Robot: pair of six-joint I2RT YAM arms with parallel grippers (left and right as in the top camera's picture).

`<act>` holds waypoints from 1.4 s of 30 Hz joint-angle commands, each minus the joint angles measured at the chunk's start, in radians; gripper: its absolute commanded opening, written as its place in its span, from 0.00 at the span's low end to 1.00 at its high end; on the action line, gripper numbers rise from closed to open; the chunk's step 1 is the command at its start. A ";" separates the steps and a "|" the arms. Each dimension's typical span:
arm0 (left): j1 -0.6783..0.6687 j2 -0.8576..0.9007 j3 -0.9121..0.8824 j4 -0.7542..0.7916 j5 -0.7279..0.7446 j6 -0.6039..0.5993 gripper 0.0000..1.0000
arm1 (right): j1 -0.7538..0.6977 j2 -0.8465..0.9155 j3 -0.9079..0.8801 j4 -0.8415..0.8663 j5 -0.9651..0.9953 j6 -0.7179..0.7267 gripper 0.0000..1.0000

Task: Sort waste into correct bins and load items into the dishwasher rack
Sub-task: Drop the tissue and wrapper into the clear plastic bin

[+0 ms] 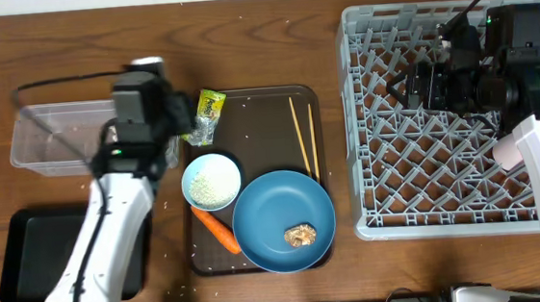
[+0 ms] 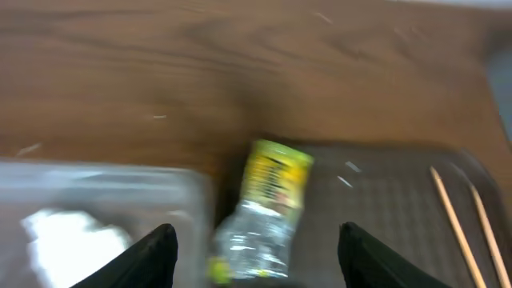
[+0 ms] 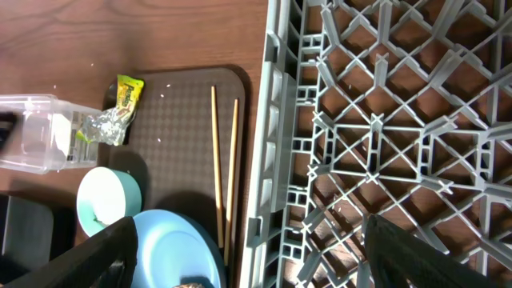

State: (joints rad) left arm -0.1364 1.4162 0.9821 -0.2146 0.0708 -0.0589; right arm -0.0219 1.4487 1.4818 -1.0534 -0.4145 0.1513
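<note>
Two spread, empty fingers of our left gripper (image 2: 256,240) straddle the crinkled yellow-green plastic wrapper (image 2: 268,200), lying lengthwise between them at the far-left corner of the dark brown rectangular serving tray (image 2: 384,200). Our right gripper (image 3: 250,240), also spread and empty, hangs well right of that tray.

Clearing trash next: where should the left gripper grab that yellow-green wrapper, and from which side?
Take the yellow-green wrapper at its crumpled middle, down from above. It lies flat, lengthwise below the open left gripper, so closing across its narrow width should catch it.
</note>
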 commanded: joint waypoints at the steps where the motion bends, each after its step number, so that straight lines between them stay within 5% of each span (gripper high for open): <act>1: -0.069 0.117 0.021 0.020 0.060 0.196 0.65 | 0.009 0.002 0.002 -0.002 -0.004 -0.010 0.84; 9: -0.094 0.373 0.021 0.197 -0.016 0.201 0.65 | 0.009 0.002 0.002 -0.013 -0.005 -0.010 0.84; 20: -0.093 0.502 0.021 0.270 -0.082 0.201 0.64 | 0.010 0.002 0.002 -0.028 -0.004 -0.008 0.84; 23: -0.093 0.524 0.021 0.283 -0.082 0.200 0.52 | 0.010 0.002 0.002 -0.027 -0.004 0.005 0.83; 28: -0.096 0.511 0.021 0.284 -0.079 0.161 0.06 | 0.010 0.002 0.002 -0.027 -0.004 0.005 0.84; 42: -0.107 0.044 0.021 0.053 0.012 0.057 0.06 | 0.010 0.002 0.002 -0.034 -0.004 0.005 0.83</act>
State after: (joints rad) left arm -0.2447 1.5784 0.9939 -0.1223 0.0929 0.0265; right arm -0.0219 1.4490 1.4818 -1.0878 -0.4145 0.1520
